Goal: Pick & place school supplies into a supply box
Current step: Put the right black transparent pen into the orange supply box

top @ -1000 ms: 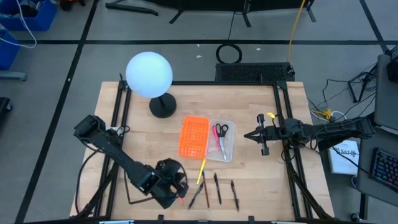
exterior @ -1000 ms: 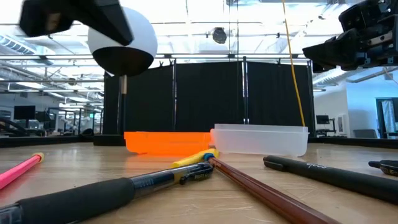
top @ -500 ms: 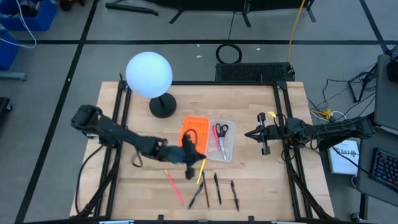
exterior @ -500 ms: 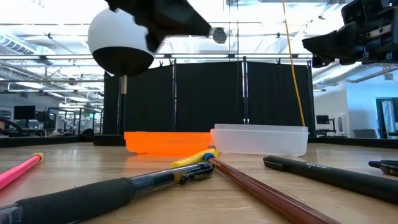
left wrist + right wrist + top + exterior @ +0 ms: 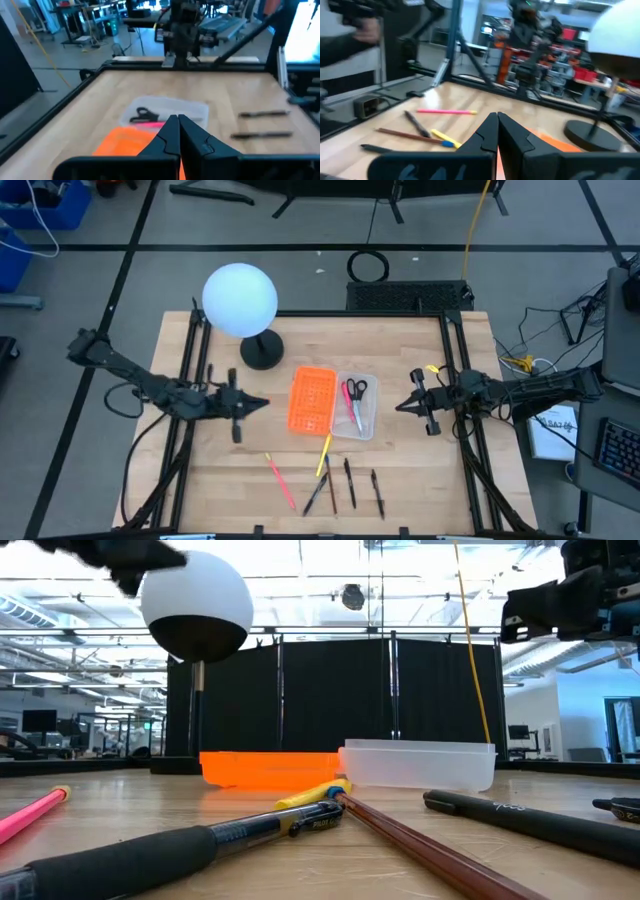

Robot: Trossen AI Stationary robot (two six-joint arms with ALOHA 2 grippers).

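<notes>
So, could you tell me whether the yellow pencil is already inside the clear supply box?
No, the yellow pencil lies on the table just outside the clear supply box, which holds only the scissors and a pink-red pen.

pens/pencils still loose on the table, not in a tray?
6: pink pen nearest the left arm, yellow pencil below the orange tray, then four dark ones in a row at the front edge.

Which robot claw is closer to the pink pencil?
The left claw. It hangs shut over the table just up and to the left of the pink pencil. The right claw, also shut, waits on the far side, past the clear supply box.
</notes>
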